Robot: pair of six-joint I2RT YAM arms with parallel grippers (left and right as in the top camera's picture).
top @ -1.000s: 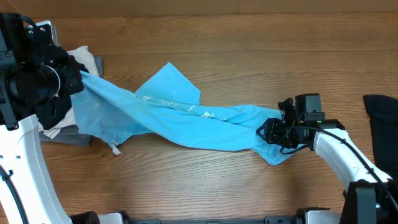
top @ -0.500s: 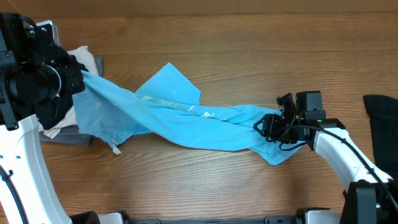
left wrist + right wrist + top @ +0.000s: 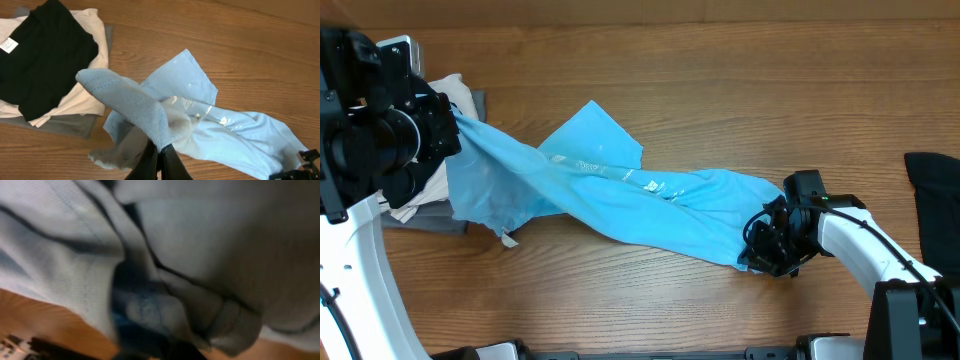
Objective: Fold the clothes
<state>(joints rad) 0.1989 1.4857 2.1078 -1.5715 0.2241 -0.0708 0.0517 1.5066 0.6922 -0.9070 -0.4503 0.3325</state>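
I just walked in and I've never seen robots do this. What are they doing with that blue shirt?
Two robot arms are handling a sky-blue T-shirt stretched in a twisted band across the wooden table. The left gripper is shut on one end, held up beside a pile of black, white and grey clothes. The right gripper is down at the other end with cloth bunched against it; whether it has pinched it is unclear. The shirt is not folded yet.
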